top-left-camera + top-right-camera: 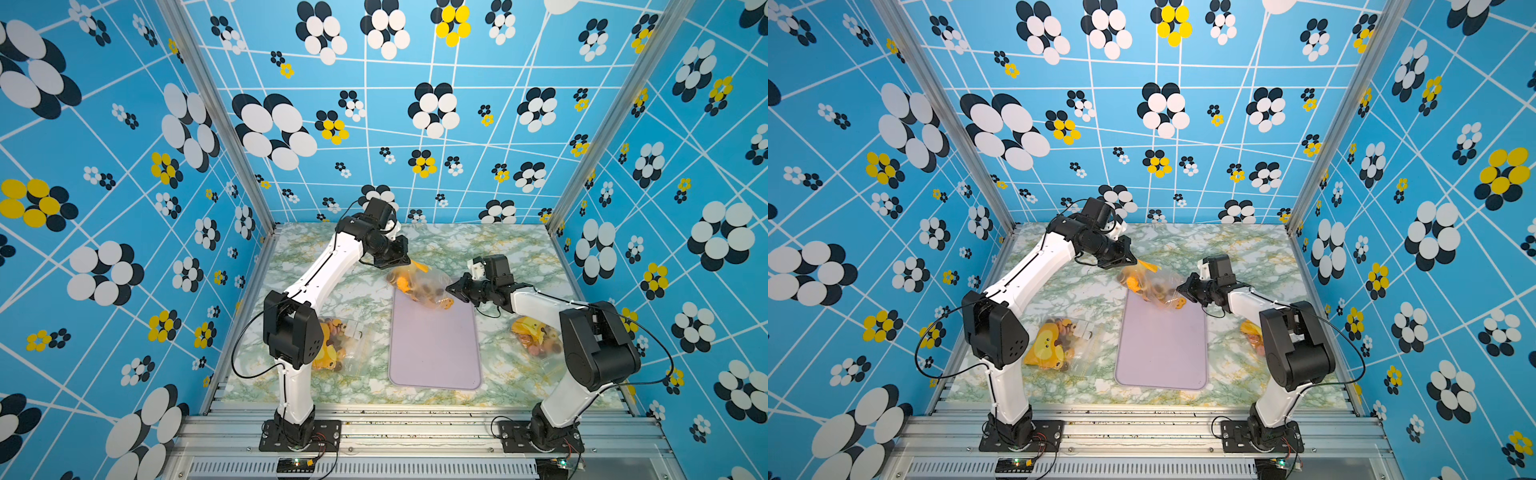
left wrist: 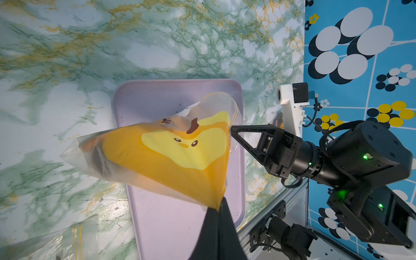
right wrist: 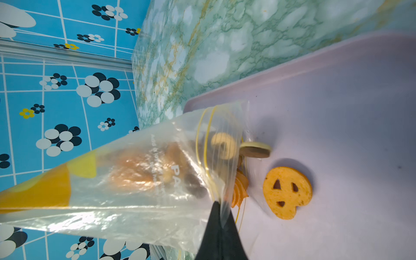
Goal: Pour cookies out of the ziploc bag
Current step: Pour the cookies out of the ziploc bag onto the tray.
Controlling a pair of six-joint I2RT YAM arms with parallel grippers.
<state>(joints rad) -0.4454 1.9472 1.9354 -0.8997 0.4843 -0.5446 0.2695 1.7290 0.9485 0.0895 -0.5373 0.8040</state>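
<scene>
- The left gripper is clenched on the orange printed bottom corner of the clear plastic ziploc bag, holding it raised at the bag's far-left end.
- The right gripper is clenched on the bag's mouth edge, beside the yellow zip lines, low at the bag's right end.
- The bag hangs between the two grippers, with its mouth tipped down over the far end of the flat lilac rectangular tray.
- The small round orange, brown and pale cookies are mostly bunched inside, near the mouth.
- One orange cookie with three dark cut-outs lies on the tray, and a pale disc cookie sits at the mouth's lip.
- Assessment: pouring is under way but early. The left-held corner wants lifting higher, and a gentle shake would help.
- The mouth should stay open and inside the tray's rim. The pinched edge could jam the cookies.
- Writing: white letters "PA" and a smaller line starting "Add" can be read on the bag; the rest is blurred.
- A cartoon face print is on the bag. No brand is legible.
</scene>
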